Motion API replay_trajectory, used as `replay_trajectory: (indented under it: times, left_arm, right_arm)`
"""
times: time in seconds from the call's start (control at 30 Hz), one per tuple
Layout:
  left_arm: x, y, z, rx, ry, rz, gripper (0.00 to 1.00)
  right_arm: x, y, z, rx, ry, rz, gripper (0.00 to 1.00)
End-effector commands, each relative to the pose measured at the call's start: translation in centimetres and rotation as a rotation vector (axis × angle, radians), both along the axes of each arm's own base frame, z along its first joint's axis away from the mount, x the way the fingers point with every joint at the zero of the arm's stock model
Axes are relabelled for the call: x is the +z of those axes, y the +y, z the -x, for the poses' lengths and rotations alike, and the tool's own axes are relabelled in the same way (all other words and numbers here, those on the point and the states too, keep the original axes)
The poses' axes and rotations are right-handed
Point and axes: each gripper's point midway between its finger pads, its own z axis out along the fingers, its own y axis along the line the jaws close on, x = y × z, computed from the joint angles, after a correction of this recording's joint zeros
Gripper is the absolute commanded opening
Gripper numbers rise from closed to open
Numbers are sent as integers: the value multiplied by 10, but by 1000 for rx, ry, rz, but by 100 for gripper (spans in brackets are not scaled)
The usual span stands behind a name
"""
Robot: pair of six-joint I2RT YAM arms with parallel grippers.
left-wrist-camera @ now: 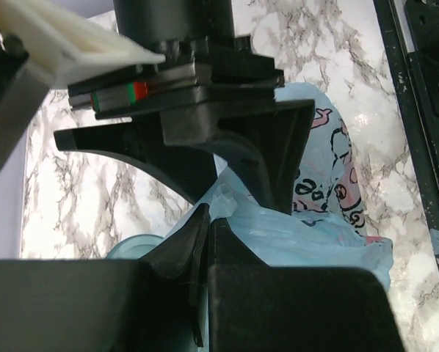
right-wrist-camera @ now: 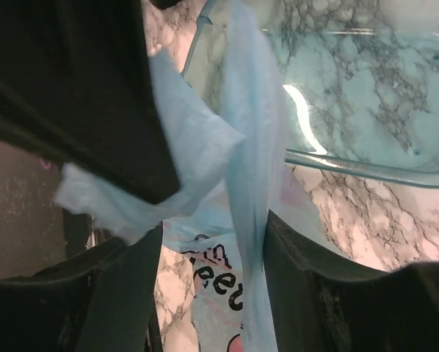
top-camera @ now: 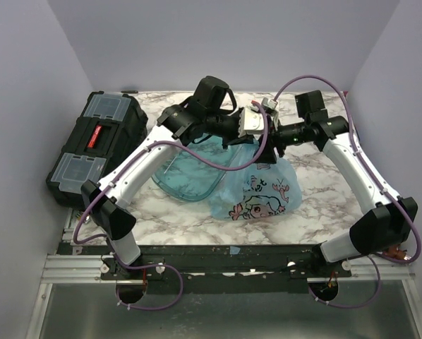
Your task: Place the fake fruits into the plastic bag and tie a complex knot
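Marble table [top-camera: 183,219], mid-frame: left gripper [left-wrist-camera: 208,220] pinched the plastic bag [top-camera: 260,191]; right gripper [right-wrist-camera: 212,242] stood spread around its neck; fruits were indiscernible.

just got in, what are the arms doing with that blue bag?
Both arms meet over the plastic bag, which sits on the marble table beside a clear teal tray. They are working on its neck. The left hand is pinched shut on a fold of the blue film, and the right hand is open with a gathered strip of bag hanging between its fingers. No fruit shows loose in any view. I can't tell whether a knot has formed.
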Motion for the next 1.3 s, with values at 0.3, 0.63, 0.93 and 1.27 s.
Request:
replay_trajectory:
  times: [0.3, 0.63, 0.93, 1.27]
  left_arm:
    - [6, -5, 7, -94, -109, 65, 0]
    - [25, -18, 22, -137, 17, 141, 0]
    - [51, 10, 27, -68, 133, 153, 49]
    - [21, 78, -52, 233, 414, 140, 75]
  right_arm:
    - [11, 4, 29, 122, 12, -56, 75]
    - [6, 9, 17, 72, 13, -83, 55]
    - [-2, 6, 16, 40, -25, -71, 9]
    - [9, 6, 26, 92, -110, -108, 5]
